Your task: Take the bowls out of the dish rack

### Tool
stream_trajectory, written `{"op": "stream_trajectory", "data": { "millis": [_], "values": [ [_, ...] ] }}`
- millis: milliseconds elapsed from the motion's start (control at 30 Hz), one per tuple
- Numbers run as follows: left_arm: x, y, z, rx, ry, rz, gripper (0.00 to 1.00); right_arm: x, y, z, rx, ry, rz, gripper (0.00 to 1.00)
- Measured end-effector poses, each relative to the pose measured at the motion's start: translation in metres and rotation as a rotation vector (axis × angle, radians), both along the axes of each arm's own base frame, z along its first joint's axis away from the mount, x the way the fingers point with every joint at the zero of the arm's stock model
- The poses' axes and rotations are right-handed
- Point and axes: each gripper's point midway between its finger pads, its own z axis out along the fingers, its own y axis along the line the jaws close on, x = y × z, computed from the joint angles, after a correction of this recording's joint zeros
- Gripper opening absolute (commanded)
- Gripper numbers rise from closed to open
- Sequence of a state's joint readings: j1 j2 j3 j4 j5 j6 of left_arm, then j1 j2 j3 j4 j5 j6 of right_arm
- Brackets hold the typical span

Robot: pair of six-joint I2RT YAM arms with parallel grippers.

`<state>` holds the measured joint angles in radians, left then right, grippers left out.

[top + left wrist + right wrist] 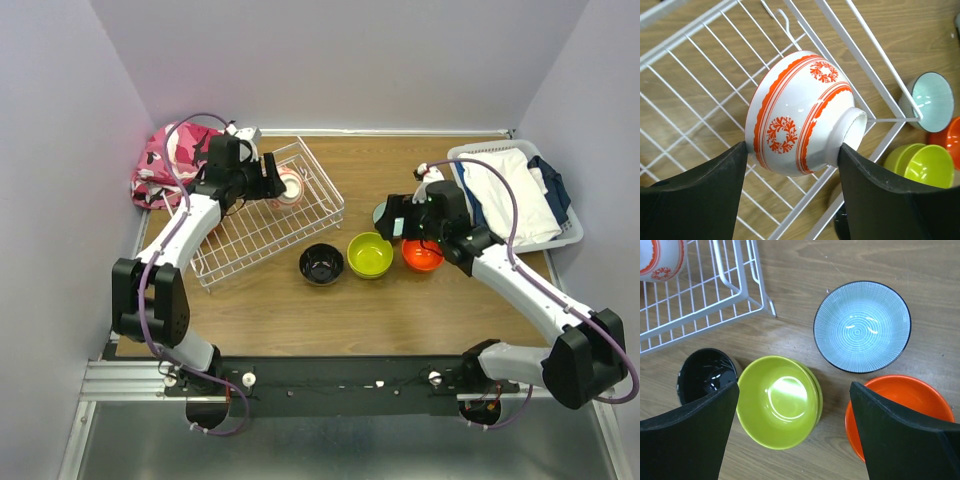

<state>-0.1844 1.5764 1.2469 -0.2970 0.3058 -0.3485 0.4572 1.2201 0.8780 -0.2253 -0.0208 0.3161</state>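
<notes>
**Top view.** Left claw: reaches into the dish rack and is closed on the white red-patterned bowl. Right claw: jaws wide apart, holding nothing, hanging over the bowls that stand on the tabletop.

**Left wrist view.** The bowl is tipped on its side between the fingers, one at the rim and one at the foot. Rack wires lie behind and beneath it.

**Right wrist view.** Lime-green bowl: directly under the claw. Black-lined bowl: by its left finger. Orange bowl: by its right finger. Teal bowl: beyond the right finger.

**Step, judged.** Lifting out one of the two bowls seen in the rack. The next move calls for raising it clear of the flared side, then setting it beside the others. The rim-to-foot hold may slip.
</notes>
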Motion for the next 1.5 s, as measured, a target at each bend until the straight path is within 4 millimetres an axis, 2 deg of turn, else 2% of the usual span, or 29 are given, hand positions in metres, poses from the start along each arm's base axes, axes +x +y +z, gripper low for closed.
{"op": "stream_trajectory", "data": {
  "millis": [133, 300, 567, 900, 1033, 1500],
  "values": [
    [-0.002, 0.012, 0.011, 0.079, -0.068, 0.000, 0.46, 0.004, 0.006, 0.012, 0.019, -0.016, 0.016, 0.99],
    [-0.006, 0.017, 0.007, 0.157, -0.095, -0.012, 0.46, 0.005, 0.012, 0.015, 0.034, -0.009, 0.043, 1.00],
    [-0.018, 0.008, -0.002, 0.335, -0.137, -0.081, 0.43, 0.009, 0.026, 0.024, 0.069, 0.002, 0.088, 1.00],
    [-0.045, -0.006, 0.018, 0.630, -0.376, -0.175, 0.43, 0.013, 0.039, 0.033, 0.119, 0.033, 0.112, 1.00],
    [-0.053, -0.010, 0.021, 0.749, -0.480, -0.198, 0.43, 0.023, 0.044, 0.038, 0.127, 0.048, 0.102, 1.00],
    [-0.083, -0.042, 0.011, 1.057, -0.729, -0.310, 0.43, 0.066, 0.072, 0.061, 0.129, 0.162, 0.090, 0.98]
  ]
}}
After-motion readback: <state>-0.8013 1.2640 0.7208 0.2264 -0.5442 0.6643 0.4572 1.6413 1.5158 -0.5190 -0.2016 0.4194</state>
